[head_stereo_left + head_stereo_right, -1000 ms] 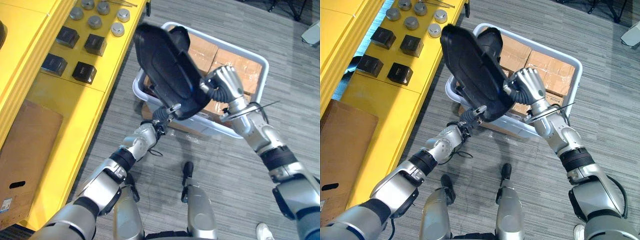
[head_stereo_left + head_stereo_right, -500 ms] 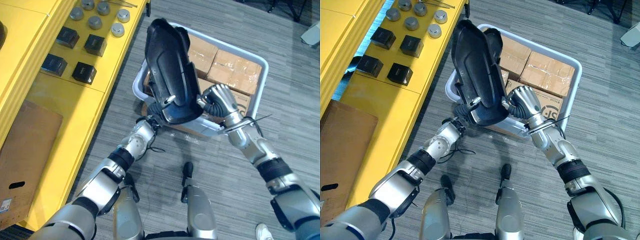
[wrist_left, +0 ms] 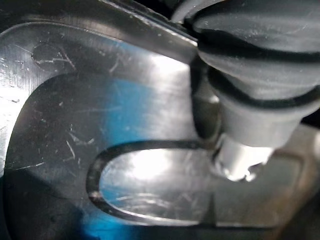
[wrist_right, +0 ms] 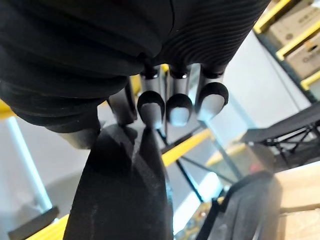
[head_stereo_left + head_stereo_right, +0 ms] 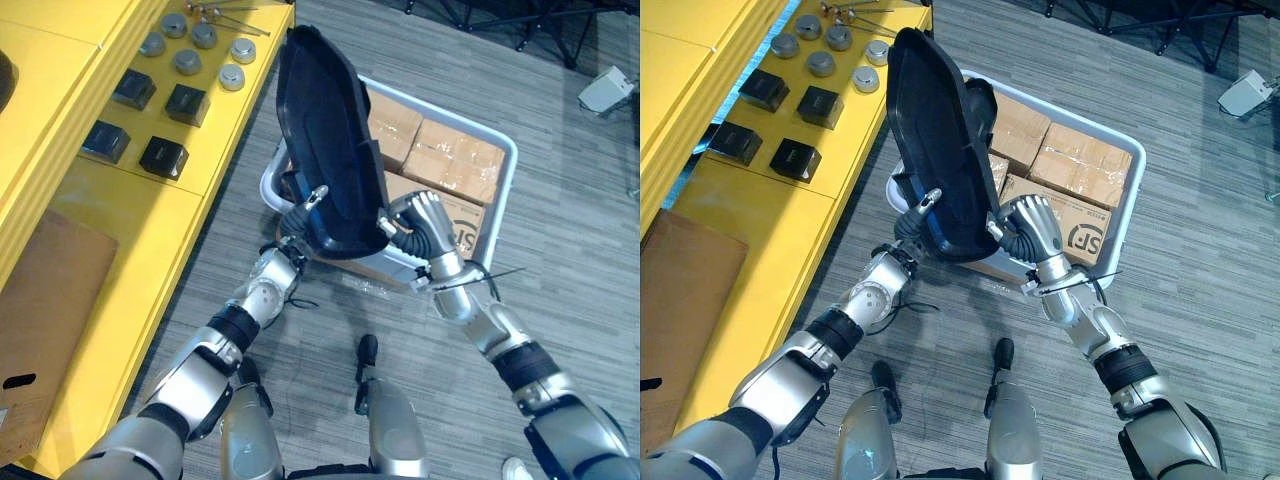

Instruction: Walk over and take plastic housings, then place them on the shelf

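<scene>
Yellow shelf (image 5: 120,230) at 9 o'clock carrying black boxes (image 5: 163,156), left hand (image 5: 293,220) pinching the 7 o'clock rim of the black plastic housing (image 5: 325,130), housing raised on edge at centre, right hand (image 5: 420,215) with fingers curled round its 4 o'clock rim, white bin (image 5: 510,170) of cardboard boxes (image 5: 455,160) behind, toward 3 o'clock.

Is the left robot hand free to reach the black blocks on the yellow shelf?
Probably not: the left robot hand grips the black housing together with the right robot hand. The black blocks lie uncovered, but it must let go first.
</scene>
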`<state>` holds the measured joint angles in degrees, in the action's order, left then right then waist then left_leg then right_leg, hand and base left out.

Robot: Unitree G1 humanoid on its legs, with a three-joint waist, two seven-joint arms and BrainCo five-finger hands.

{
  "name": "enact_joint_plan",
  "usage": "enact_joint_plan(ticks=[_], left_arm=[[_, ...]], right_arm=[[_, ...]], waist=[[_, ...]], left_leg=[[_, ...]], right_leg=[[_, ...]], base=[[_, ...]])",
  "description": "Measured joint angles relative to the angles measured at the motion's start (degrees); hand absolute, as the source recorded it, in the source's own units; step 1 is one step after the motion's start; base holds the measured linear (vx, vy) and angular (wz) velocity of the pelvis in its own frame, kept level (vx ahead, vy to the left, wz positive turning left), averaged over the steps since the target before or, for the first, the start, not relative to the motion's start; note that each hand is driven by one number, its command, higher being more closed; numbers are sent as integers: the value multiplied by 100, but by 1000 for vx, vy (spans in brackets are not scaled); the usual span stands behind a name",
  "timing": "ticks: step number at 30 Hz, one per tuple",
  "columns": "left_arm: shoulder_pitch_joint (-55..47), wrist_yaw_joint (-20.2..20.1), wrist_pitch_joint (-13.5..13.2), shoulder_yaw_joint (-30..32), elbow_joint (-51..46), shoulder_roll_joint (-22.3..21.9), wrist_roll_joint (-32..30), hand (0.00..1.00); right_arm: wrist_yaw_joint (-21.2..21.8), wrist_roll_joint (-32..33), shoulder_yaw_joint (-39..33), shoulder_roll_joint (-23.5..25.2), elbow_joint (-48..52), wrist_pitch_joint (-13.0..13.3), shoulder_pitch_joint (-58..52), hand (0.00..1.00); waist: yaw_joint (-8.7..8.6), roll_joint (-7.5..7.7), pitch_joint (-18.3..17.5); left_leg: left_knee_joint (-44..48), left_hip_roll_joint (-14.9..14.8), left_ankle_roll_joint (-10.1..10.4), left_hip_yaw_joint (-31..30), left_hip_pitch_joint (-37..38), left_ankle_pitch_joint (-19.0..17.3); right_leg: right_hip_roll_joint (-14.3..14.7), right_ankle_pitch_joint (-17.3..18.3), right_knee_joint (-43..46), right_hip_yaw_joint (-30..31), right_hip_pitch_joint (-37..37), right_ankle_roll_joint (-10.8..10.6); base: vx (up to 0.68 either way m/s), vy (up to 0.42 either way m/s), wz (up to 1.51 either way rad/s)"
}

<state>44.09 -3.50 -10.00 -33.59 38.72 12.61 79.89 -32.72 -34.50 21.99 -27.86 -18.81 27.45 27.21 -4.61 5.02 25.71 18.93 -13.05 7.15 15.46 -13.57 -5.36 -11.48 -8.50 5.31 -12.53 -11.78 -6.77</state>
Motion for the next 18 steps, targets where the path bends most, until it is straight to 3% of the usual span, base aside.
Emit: enact_joint_plan(ticks=[1, 2, 6, 8, 10, 15, 18], left_arm=[[-105, 1, -102, -56, -77, 0, -10, 100], [-256, 1, -248, -74, -188, -3, -107, 100], [-694, 5, -610, -99, -588, -17, -392, 100], [-887, 112, -832, -97, -791, -24, -778, 100], [-1277, 451, -994, -22, -1241, -63, -1445, 100], [-2199, 1226, -1018, 538, -2485, -347, -3218, 100], [-2678, 1694, -803, 811, -3178, -567, -4319, 100]], right_arm=[[-14, 0, 4, 0, 56, -2, -70, 100], [-29, -1, 17, 0, 135, -1, -158, 0], [-227, -1, 32, 41, 495, 79, -593, 0], [-381, 0, 18, 115, 605, 151, -804, 0], [-603, -1, -1, 208, 915, 155, -1254, 0], [-1113, -4, -200, 623, 2024, 96, -2045, 0], [-1009, 273, -534, 819, 2672, 3, -2372, 0]], waist=[[-4, 0, 0], [-25, 0, 0], [-31, 14, -127], [-13, 9, -191], [59, 5, -485], [122, -35, -992], [242, -95, -1285]], left_leg=[[-44, 6, 3, 28, 65, 3], [-72, 7, 3, 30, 139, 2], [-182, 25, 9, 38, 300, 3], [-257, 44, 25, 39, 404, 13], [-368, 62, 39, 65, 469, 21], [-691, 123, 82, 109, 890, 46], [-866, 151, 97, 248, 1126, 55]], right_leg=[[-1, 1, 0, 3, 23, 0], [0, 21, -7, -3, 95, -7], [0, 74, -57, -19, 235, -27], [-2, 77, -132, -40, 349, -32], [-1, 85, -219, -54, 395, -45], [-4, 116, -408, -145, 771, -87], [-14, 145, -408, -93, 836, -111]], base=[[36, 6, -4], [46, 8, -2], [38, 4, 2], [38, 7, 2], [53, 8, 0], [84, 10, 2], [63, 14, -14]])
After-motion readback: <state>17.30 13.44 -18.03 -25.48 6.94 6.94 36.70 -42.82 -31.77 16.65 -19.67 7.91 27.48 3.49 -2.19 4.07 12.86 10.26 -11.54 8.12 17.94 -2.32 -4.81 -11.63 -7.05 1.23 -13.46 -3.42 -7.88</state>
